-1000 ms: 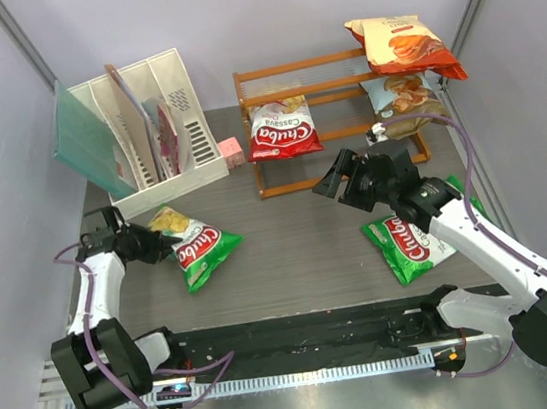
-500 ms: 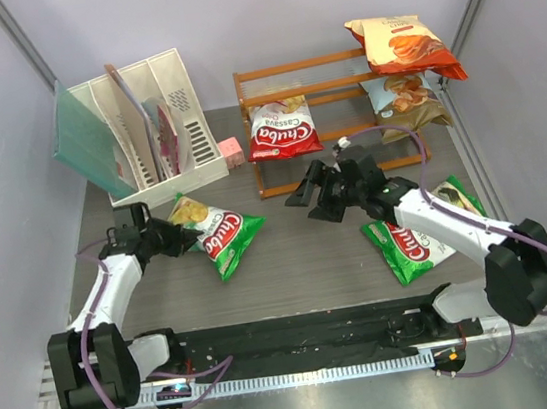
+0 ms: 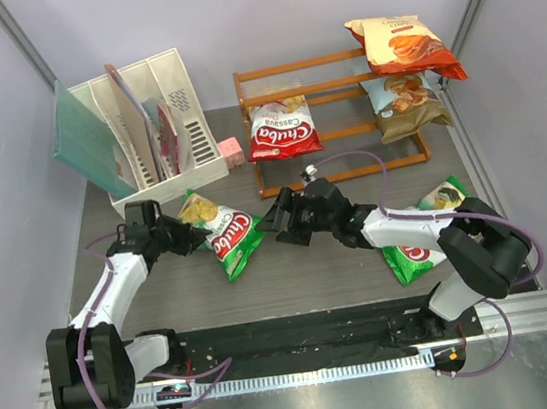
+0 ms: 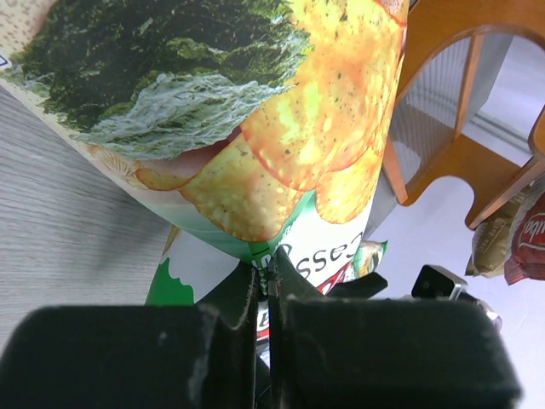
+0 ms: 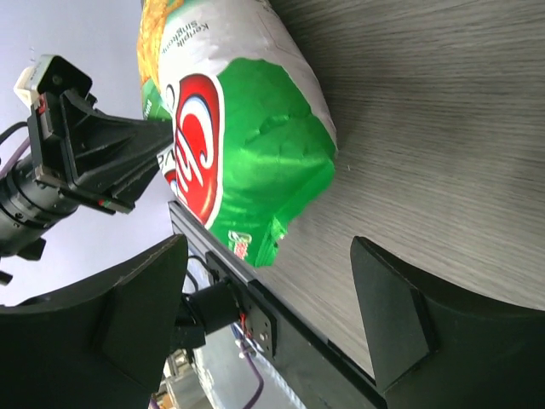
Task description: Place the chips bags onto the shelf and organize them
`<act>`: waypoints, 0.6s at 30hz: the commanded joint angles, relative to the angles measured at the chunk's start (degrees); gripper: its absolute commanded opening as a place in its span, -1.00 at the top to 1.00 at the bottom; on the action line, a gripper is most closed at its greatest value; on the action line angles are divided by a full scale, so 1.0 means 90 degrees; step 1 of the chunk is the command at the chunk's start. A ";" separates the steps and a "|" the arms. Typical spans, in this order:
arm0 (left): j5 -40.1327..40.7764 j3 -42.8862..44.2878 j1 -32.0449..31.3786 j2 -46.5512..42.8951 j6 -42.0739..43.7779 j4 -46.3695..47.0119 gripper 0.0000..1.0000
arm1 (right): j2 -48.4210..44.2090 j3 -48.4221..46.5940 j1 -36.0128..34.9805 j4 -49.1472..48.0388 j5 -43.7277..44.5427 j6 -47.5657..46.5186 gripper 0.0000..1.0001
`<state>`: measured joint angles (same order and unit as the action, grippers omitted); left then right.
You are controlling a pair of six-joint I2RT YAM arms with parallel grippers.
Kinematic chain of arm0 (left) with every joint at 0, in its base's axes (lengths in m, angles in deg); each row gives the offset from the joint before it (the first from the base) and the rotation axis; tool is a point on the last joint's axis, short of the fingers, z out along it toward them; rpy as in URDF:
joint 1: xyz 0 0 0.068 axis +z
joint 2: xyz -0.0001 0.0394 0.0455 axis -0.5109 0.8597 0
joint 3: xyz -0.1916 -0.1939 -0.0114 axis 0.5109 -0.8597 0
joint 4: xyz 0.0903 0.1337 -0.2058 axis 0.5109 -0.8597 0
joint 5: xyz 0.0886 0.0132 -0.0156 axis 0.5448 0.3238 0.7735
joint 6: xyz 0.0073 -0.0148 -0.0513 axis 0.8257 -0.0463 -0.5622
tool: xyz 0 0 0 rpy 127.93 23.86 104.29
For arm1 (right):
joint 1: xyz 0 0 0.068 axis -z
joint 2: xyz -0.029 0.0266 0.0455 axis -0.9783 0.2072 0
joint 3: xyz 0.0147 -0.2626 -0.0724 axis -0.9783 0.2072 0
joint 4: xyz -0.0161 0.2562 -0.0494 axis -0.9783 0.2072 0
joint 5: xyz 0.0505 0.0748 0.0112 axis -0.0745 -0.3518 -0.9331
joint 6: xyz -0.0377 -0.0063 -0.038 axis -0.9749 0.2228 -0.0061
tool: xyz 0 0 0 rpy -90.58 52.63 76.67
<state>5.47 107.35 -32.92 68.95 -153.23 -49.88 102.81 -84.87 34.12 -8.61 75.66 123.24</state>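
Chips bags (image 3: 282, 129) on the shelf (image 3: 300, 63) number three — red bag (image 3: 285, 134), light-blue/brown bag (image 3: 403, 102), cream/orange-red bag (image 3: 404, 46). Left gripper (image 3: 189, 238) clamps one green bag (image 3: 227, 233), right gripper (image 3: 274, 227) gapes wide beside it; a second green bag (image 3: 410, 259) lies on the table (image 3: 311, 260).

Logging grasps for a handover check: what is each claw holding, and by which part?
The left claw pinches the green chips bag by its side edge; the right claw is open, holding nothing.

Glossy chips bag (image 3: 233, 240) — matt woodgrain table (image 3: 311, 260), varnished wooden shelf (image 3: 307, 63)
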 commanded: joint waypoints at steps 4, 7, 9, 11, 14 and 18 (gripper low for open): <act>0.0045 0.0023 -0.0205 -0.0101 0.0134 -0.0298 1.00 | 0.0247 0.0102 -0.0451 -0.1424 0.0733 0.0408 -0.63; -0.0062 0.0032 -0.0254 -0.0053 0.0145 -0.0377 1.00 | 0.0520 0.0141 -0.0617 -0.1727 0.0743 0.0632 -0.64; -0.0102 0.0071 -0.0342 -0.0023 0.0164 -0.0377 1.00 | 0.0745 0.0171 -0.0696 -0.2039 0.0762 0.0749 -0.64; -0.0151 0.0159 -0.0420 0.0006 0.0164 -0.0368 1.00 | 0.0872 0.0190 -0.0813 -0.2302 0.0821 0.0876 -0.63; -0.0239 0.0257 -0.0527 0.0016 0.0203 -0.0416 1.00 | 0.1058 0.0083 -0.0930 -0.2372 0.0908 0.0867 -0.63; -0.0326 0.0209 -0.0615 -0.0072 0.0252 -0.0533 1.00 | 0.1175 0.0092 -0.1057 -0.2450 0.1201 0.0799 -0.62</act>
<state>5.41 108.23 -37.18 68.95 -152.50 -51.58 113.22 -83.43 25.97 -25.09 82.28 130.19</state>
